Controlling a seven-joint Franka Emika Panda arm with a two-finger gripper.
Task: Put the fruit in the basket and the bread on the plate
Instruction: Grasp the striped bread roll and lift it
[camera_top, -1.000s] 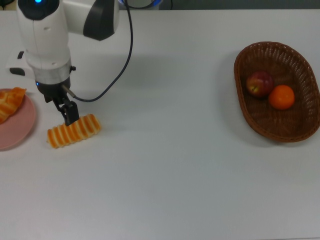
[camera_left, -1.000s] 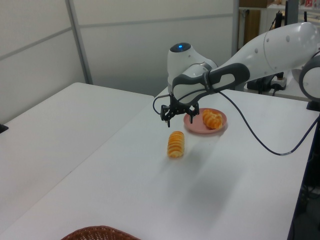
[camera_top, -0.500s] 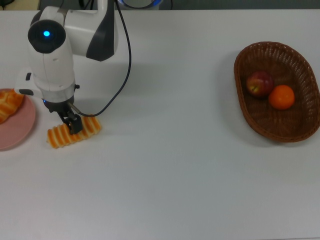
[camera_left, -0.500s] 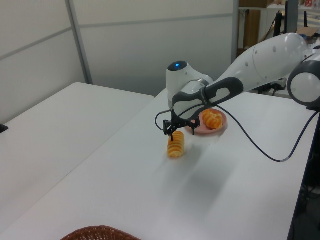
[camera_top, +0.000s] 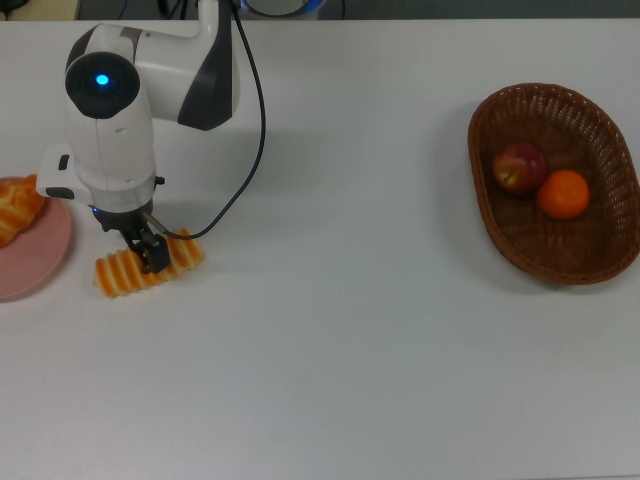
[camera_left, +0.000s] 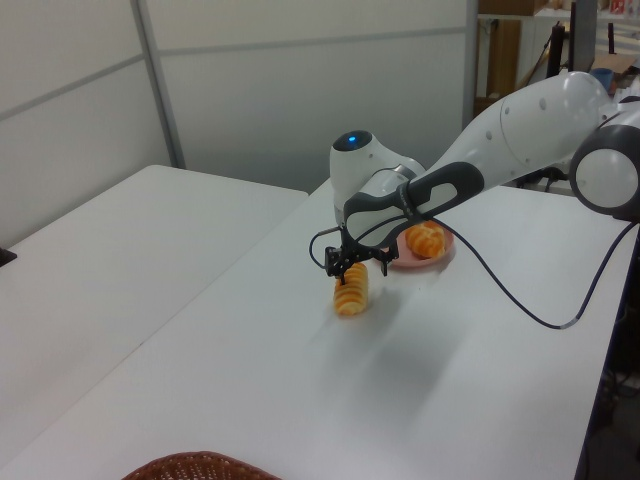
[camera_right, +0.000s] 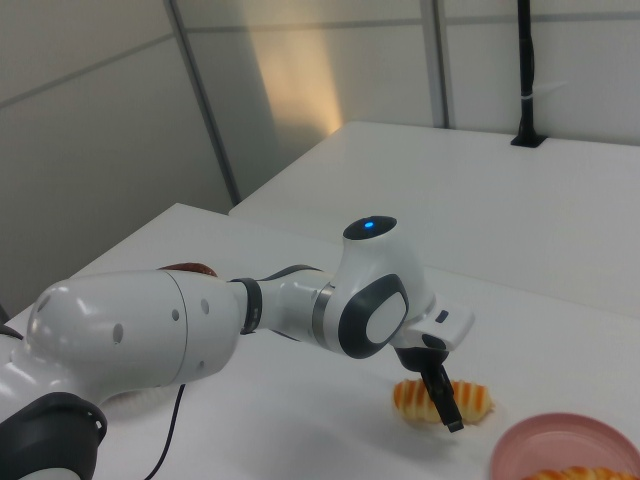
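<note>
The end effector (camera_top: 152, 257) is down over the ridged loaf (camera_top: 146, 266) with its fingers spread wide on either side of it, not yet closed. The loaf lies on the desk (camera_top: 330, 330) just beside the pink plate (camera_top: 35, 262), which holds the braided loaf (camera_top: 17, 207). Well apart from the plate, the basket (camera_top: 600, 262) holds the apple (camera_top: 518, 165) and orange (camera_top: 563, 194).

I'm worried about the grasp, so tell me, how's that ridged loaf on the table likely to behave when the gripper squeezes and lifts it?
The ridged loaf is log-shaped and lies flat on the table, so it may roll if nudged sideways. The gripper straddles it near its middle, so it should probably lift fairly level. Its crosswise ridges might help against slipping.
</note>
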